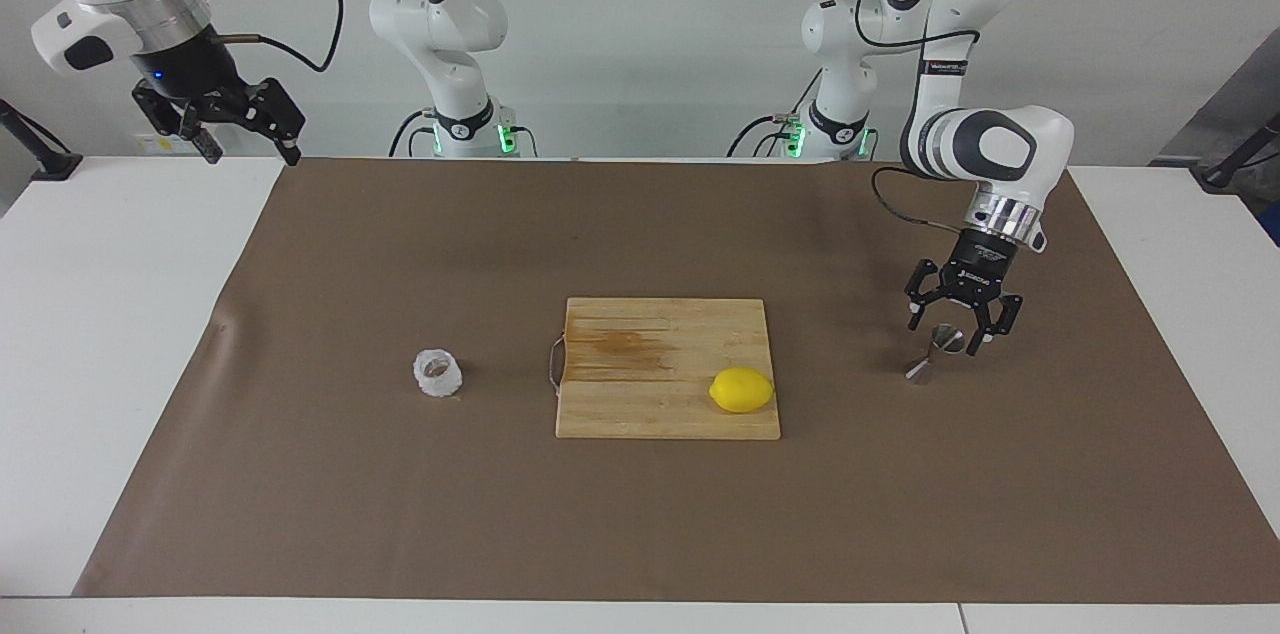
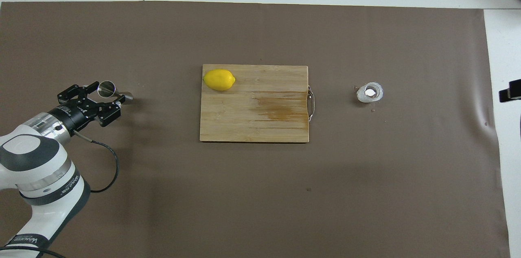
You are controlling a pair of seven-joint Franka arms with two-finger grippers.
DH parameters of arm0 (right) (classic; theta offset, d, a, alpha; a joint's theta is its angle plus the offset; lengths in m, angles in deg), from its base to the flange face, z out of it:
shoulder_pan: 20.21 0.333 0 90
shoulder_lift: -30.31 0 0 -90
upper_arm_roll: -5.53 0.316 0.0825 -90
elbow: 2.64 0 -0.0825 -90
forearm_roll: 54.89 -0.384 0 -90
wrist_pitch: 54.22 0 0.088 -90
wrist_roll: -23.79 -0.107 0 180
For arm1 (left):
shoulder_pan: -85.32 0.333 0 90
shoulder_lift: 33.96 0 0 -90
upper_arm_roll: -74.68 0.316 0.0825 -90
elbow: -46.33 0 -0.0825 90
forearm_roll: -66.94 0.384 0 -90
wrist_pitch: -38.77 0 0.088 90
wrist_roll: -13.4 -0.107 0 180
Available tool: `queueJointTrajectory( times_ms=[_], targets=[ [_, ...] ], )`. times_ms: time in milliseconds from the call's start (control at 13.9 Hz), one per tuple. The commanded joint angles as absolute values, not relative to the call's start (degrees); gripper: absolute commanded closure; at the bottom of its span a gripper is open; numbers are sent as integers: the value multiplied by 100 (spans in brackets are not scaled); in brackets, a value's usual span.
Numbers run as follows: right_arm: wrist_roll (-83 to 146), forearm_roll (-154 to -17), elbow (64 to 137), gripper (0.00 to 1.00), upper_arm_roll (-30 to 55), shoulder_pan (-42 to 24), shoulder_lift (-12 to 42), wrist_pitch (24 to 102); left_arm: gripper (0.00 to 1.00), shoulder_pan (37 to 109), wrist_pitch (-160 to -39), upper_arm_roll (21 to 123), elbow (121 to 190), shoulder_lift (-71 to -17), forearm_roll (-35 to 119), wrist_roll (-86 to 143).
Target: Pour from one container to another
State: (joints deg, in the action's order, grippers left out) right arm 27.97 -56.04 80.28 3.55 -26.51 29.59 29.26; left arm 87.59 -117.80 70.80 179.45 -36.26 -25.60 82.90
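The steel jigger (image 1: 933,356) stands on the brown mat toward the left arm's end of the table; it also shows in the overhead view (image 2: 107,88). My left gripper (image 1: 946,332) is open, with its fingers on either side of the jigger's upper cone (image 2: 106,95); they do not grip it. The whitish faceted glass cup (image 1: 438,373) stands upright on the mat toward the right arm's end, with something white inside (image 2: 370,92). My right gripper (image 1: 248,136) is open and empty, raised high near the middle of the mat's side edge at the right arm's end, and waits.
A wooden cutting board (image 1: 640,414) (image 2: 252,127) with a metal handle lies mid-table between cup and jigger. A lemon (image 1: 741,390) lies on the board's corner toward the jigger (image 2: 219,79). The brown mat (image 1: 640,534) covers most of the white table.
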Motion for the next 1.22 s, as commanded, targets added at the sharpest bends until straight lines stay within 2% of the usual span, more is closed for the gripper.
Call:
queueJointTrajectory(
  times_ms=[0, 144, 431, 1149],
  targets=[
    [2705, -5568, 8068, 0, 386, -2671, 3013, 2874, 19, 8734, -11873, 7107, 17966, -3650, -2719, 8143],
    [2705, -5568, 8068, 0, 395, -2671, 3013, 2874, 21, 8743, -11882, 7116, 18001, -3642, -2719, 8134],
    [2705, -5568, 8068, 0, 395, -2671, 3013, 2874, 35, 8743, -11891, 7107, 18001, -3642, -2719, 8126],
    [2705, -5568, 8068, 0, 395, -2671, 3013, 2874, 35, 8752, -11882, 7107, 17957, -3650, -2719, 8117]
  ],
)
